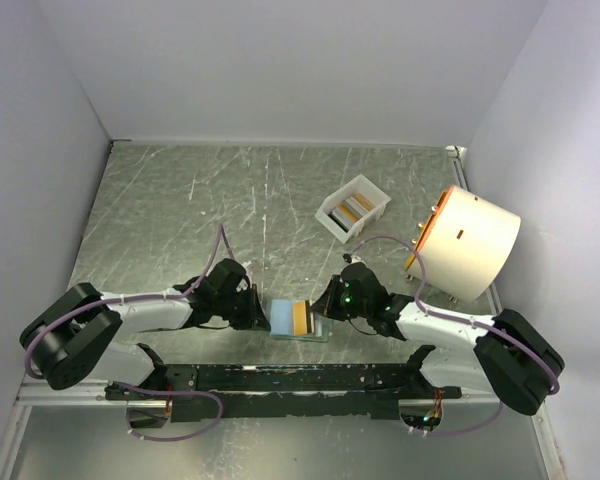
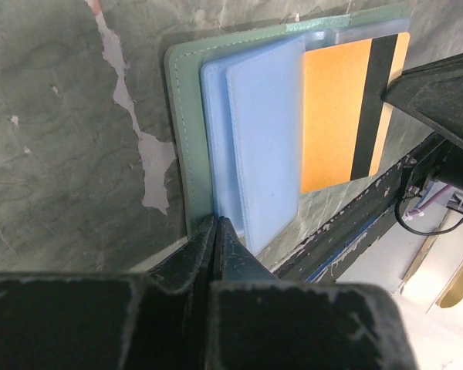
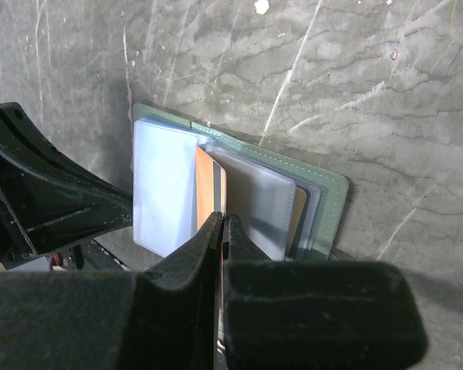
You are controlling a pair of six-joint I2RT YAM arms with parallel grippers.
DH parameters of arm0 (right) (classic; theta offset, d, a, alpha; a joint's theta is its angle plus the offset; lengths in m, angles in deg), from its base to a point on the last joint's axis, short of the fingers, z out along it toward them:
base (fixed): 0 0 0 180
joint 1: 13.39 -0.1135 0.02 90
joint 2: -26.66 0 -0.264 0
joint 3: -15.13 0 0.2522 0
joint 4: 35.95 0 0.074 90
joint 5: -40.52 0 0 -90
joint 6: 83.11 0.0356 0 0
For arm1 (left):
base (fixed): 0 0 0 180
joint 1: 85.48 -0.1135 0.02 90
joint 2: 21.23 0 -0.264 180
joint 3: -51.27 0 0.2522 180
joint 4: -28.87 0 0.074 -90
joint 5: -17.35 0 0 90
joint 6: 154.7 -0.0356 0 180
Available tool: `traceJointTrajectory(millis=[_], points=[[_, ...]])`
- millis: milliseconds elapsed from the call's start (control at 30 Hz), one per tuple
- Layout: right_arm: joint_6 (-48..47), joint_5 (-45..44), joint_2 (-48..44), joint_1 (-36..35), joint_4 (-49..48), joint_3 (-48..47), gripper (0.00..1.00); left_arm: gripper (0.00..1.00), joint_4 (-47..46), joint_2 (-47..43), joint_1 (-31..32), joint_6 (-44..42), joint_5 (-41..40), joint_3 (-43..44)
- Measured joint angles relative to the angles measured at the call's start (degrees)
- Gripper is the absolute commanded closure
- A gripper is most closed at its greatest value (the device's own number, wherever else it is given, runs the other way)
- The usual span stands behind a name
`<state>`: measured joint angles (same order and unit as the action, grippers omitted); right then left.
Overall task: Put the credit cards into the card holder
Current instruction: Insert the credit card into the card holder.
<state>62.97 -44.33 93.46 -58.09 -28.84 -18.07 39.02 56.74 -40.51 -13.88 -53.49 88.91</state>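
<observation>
The orange credit card (image 3: 204,185), clamped in the right gripper (image 3: 221,221), may miss its sleeve (image 3: 163,193) if the left gripper (image 2: 217,225), pinching the card holder (image 2: 184,139), slips.

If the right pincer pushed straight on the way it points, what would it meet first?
Probably the open card holder: the right pincer, shut on an orange credit card, aims between its plastic sleeves. Depth is unclear from the wrist view.
</observation>
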Motion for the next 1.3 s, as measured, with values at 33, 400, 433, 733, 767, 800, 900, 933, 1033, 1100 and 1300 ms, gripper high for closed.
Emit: traceJointTrajectory(millis=[33, 400, 433, 733, 767, 800, 900, 933, 1033, 1100, 1300], points=[[0.22, 0.02, 0.24, 0.0, -0.13, 0.07, 1.0, 0.92, 0.35, -0.09, 0.0, -0.04, -0.17, 0.07], [2.03, -0.04, 1.2, 0.0, -0.5, 0.39, 1.0, 0.92, 0.5, -0.2, 0.17, -0.07, -0.5, 0.07], [2.19, -0.04, 1.2, 0.0, -0.57, 0.5, 1.0, 0.92, 0.5, -0.2, 0.2, -0.07, -0.52, 0.07], [4.17, -0.04, 1.16, 0.0, -2.16, 2.21, 1.0, 0.91, 0.5, -0.31, 0.37, -0.04, -0.81, 0.07], [4.35, -0.02, 1.16, 0.0, -2.43, 2.27, 1.0, 0.91, 0.5, -0.31, 0.44, -0.04, -0.9, 0.07], [4.44, 0.0, 1.18, 0.0, -2.56, 2.27, 1.0, 0.91, 0.5, -0.35, 0.48, -0.04, -0.94, 0.07], [4.79, -0.02, 1.22, -0.04, -3.52, 2.49, 1.0, 0.92, 0.5, -0.37, 0.52, -0.04, -1.01, 0.04], [4.81, -0.02, 1.22, -0.04, -3.61, 2.54, 1.0, 0.92, 0.5, -0.37, 0.55, -0.02, -1.01, 0.04], [5.07, -0.09, 1.22, -0.07, -4.52, 3.1, 1.0, 0.92, 0.46, -0.35, 0.61, -0.02, -1.07, 0.04], [5.27, -0.31, 1.22, -0.07, -5.18, 3.45, 1.0, 0.92, 0.44, -0.35, 0.63, -0.02, -1.07, 0.02], [5.84, -0.92, 1.22, -0.31, -7.26, 4.48, 1.0, 0.92, 0.22, -0.35, 0.74, 0.02, -1.11, -0.07]])
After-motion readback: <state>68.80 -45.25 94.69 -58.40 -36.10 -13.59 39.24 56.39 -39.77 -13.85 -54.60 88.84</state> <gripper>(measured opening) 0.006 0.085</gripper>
